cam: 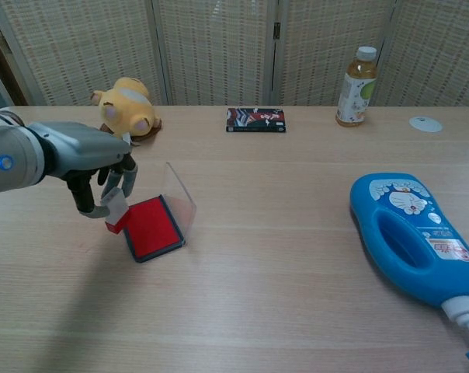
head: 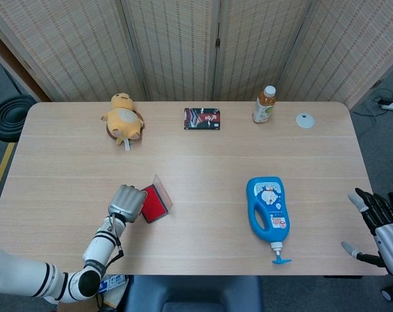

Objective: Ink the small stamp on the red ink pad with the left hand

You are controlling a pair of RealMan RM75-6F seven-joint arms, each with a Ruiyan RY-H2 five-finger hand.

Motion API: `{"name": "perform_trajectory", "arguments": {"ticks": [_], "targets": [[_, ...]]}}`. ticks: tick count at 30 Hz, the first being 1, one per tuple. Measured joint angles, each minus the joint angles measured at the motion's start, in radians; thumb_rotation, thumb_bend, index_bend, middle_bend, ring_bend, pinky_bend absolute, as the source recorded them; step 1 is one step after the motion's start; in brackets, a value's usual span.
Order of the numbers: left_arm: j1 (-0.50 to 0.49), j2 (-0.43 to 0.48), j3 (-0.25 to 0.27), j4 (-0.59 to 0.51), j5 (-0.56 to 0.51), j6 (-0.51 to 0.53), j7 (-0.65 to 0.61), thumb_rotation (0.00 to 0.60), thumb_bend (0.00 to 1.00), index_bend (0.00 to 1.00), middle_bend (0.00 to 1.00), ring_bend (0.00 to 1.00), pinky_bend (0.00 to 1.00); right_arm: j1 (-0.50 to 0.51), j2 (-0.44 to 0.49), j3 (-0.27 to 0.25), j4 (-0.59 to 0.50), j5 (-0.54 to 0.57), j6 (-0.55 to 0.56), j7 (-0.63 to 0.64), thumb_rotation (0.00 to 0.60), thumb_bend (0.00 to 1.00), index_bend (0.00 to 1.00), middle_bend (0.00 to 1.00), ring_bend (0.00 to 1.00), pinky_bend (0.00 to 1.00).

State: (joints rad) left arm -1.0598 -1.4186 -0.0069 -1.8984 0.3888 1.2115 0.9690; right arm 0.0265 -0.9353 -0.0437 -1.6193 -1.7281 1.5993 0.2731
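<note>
Left robot hand (cam: 102,183) holds the stamp (cam: 115,217) just left of the ink pad (cam: 151,228)

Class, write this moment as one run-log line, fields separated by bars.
left hand: holds small stamp, beside pad edge | red ink pad: lid open | right hand: open, idle at table edge
</note>
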Motion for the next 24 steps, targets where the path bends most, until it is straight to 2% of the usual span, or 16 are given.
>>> {"name": "perform_trajectory", "arguments": {"ticks": [9,24], "targets": [[0.079,0.050,0.047,-0.008,0.087,0.010,-0.073,0.600,0.33,0.68,0.49,0.36,0.41,0.008,-0.010,-0.004,-0.014,0.001,-0.027,-0.042,0.600,0.19,0.00,0.00,0.00,0.00],[0.155,0.008,0.070,0.144,0.176,-0.077,-0.167,0.600,0.33,0.68,0.49,0.34,0.41,0.013,-0.013,-0.008,-0.020,0.000,-0.038,-0.055,0.600,0.19,0.00,0.00,0.00,0.00]]}}
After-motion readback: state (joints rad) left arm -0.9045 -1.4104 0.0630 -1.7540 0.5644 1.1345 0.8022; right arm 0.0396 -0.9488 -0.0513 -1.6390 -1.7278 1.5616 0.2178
